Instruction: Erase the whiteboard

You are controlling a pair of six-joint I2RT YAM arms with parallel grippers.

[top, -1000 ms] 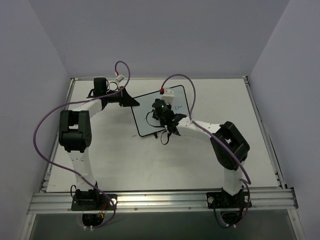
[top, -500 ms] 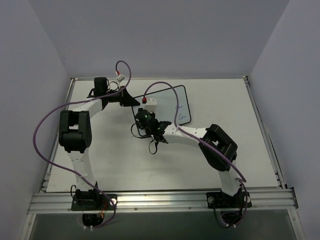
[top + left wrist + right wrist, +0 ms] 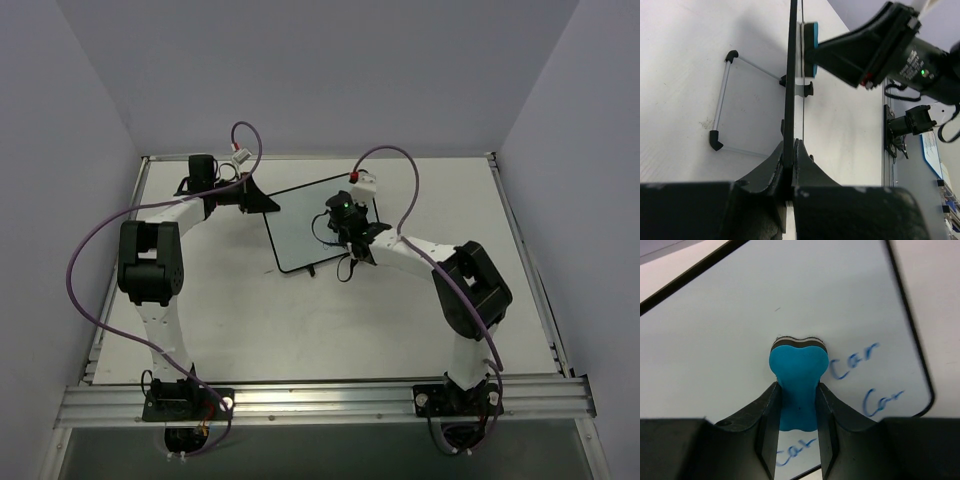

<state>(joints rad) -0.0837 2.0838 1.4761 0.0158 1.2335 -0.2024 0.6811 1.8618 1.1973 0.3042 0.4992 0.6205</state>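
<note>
Whiteboard [image 3: 300,230] now has the eraser [image 3: 797,377] back at its right side.

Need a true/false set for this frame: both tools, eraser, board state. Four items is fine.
1. The right tool grips the blue eraser. True.
2. The whiteboard is wiped clean. False: blue words reading "Car" show on it, beside and below the eraser.
3. The left tool is clamped on the whiteboard's edge. True.
4. The eraser lies loose on the table. False: it sits between the right tool's fingers, its end against the board's face.
</note>
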